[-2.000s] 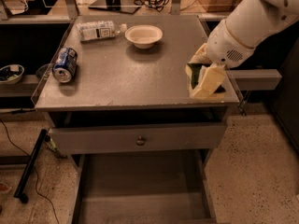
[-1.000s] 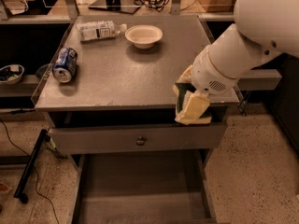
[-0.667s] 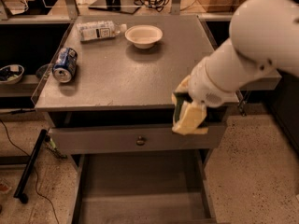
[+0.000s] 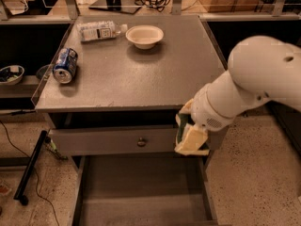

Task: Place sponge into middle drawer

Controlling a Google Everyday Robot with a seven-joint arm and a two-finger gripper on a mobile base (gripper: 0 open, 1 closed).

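Note:
My gripper (image 4: 189, 132) sits at the end of the white arm (image 4: 249, 86), which reaches in from the right. It is shut on the sponge (image 4: 193, 141), a yellow foam block with a dark green face, held on edge. The sponge hangs just past the counter's front edge, level with the knobbed drawer front (image 4: 103, 140). It is above the right rear part of the middle drawer (image 4: 136, 187), which is pulled open below with a bare grey floor.
On the grey countertop (image 4: 141, 74) stand a white bowl (image 4: 145, 36), a lying plastic bottle (image 4: 99, 31) and a blue can (image 4: 65, 65) on its side. A black pole (image 4: 30, 168) and a cable lie on the floor at the left.
The arm has carried the sponge from over the counter's right edge forward and down, past the front edge, to above the open drawer.

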